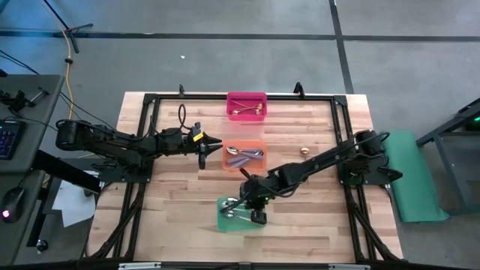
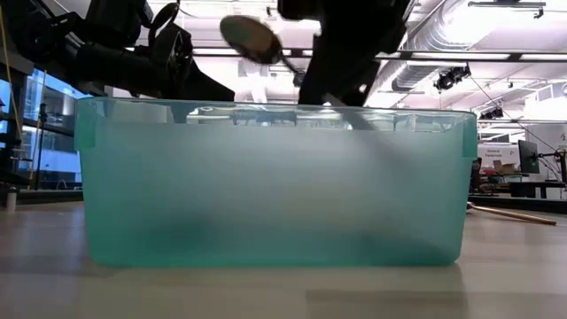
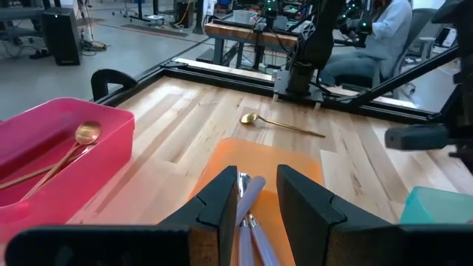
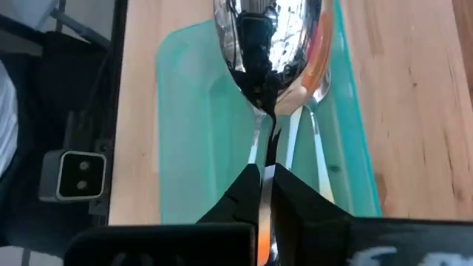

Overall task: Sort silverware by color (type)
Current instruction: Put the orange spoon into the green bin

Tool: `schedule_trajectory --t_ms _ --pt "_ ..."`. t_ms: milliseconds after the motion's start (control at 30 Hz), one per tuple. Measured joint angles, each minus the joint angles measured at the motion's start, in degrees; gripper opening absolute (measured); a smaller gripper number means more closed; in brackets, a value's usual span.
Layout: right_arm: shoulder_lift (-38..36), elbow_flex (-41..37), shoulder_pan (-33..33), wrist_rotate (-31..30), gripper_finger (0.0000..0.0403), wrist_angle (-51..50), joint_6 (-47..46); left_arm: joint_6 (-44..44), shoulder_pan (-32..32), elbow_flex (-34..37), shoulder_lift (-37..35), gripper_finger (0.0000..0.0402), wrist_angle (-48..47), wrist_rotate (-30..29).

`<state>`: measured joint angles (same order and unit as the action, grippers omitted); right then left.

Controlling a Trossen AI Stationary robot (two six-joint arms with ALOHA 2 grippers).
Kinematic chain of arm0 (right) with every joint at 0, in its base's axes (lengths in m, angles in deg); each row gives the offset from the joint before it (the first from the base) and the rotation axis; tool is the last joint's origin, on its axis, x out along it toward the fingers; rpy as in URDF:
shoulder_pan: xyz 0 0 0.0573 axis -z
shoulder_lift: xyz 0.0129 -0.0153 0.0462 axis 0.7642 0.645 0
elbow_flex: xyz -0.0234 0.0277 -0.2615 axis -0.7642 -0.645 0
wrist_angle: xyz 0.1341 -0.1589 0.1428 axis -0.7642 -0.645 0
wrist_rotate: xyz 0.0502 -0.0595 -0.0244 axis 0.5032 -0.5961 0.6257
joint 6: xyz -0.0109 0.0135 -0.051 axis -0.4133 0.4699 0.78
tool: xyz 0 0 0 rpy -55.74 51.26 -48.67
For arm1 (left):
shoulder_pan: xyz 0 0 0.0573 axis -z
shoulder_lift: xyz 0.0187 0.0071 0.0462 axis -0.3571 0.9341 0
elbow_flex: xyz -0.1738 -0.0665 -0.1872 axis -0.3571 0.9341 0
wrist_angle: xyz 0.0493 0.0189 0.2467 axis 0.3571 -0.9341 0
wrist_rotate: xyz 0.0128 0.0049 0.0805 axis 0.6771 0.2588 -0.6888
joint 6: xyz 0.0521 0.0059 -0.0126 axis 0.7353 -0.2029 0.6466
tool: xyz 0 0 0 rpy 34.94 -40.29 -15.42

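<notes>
While right fingers [image 4: 266, 193] pinch a spoon [image 4: 267, 44], butcher-block table [image 1: 315, 217], left fingers [image 3: 255, 203] narrowly parted.

my right arm reaches in from the right edge, stretched diagonally across the table toward the near middle, wrist bent down. its right gripper [image 4: 266, 188] hangs low there, fingers pinched tight together with only a sliver of metal showing between them. my left arm comes in from the left side, lying nearly level and pointing toward the table's centre. the left gripper [image 3: 257, 196] sits at mid-table, tipped slightly downward, its two fingers [image 3: 222, 203] standing a little apart, neither wide nor closed.
</notes>
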<state>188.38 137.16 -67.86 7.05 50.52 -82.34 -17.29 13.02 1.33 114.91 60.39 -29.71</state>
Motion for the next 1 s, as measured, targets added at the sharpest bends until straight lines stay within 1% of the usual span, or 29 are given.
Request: schedule_trajectory --t_ms 100,267,467,667,1000 --pt "1.1 0.1 0.8 1.9 0.0 -0.1 -0.4 0.5 0.0 0.0 0.0 0.009 0.0 0.0" --pt "2.6 0.1 2.3 3.0 0.0 -1.2 -0.9 1.1 0.0 0.0 0.0 0.009 0.0 0.0" --pt "3.1 0.1 3.2 5.7 0.0 -1.9 -0.2 2.0 0.0 0.0 0.0 0.009 -0.1 0.0" --pt "3.1 0.1 3.4 7.8 0.0 -2.6 -2.6 2.5 0.0 0.0 0.0 0.009 -0.5 -1.2" --pt "3.1 0.1 3.4 8.6 0.0001 -6.0 -5.4 1.9 0.0 0.0 0.0 0.009 -1.4 -1.3"
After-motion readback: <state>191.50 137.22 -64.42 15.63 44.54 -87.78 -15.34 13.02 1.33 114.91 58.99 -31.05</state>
